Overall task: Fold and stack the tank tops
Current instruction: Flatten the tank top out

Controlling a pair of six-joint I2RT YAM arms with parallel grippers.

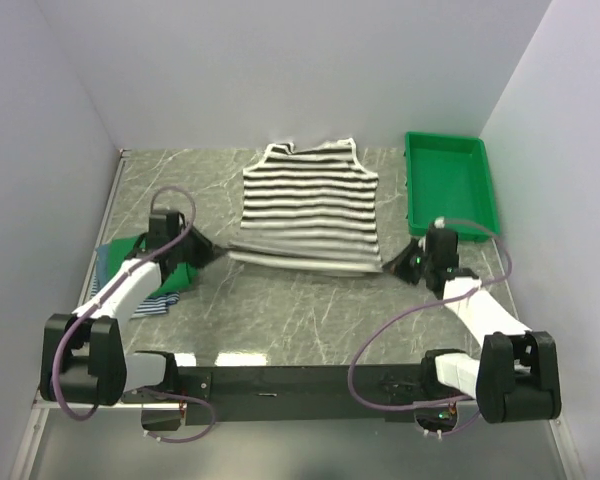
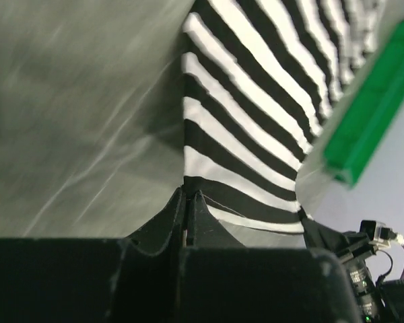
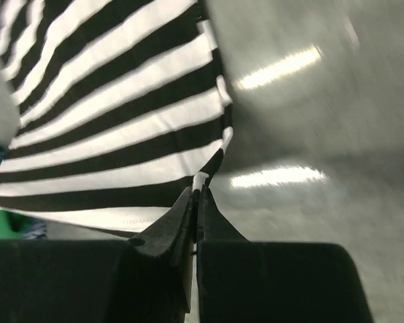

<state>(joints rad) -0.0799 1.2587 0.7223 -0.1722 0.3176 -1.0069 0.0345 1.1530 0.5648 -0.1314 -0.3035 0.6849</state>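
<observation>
Two robot arms grip the near hem of a black-and-white striped tank top [image 1: 308, 205], the left gripper [image 1: 218, 253] clenched on one corner and the right gripper [image 1: 392, 266] on the other. The top's far end lies spread on the marble table [image 1: 280, 325], straps pointing away. A green bin [image 1: 450, 185] sits at the far right.

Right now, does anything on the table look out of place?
Nothing alarming. The black-and-white striped top has its near end lifted off the table, its near hem corners pinched by the left gripper and right gripper. The pile under the left arm looks untidy: a blue-white striped top pokes out beside the green top.
</observation>
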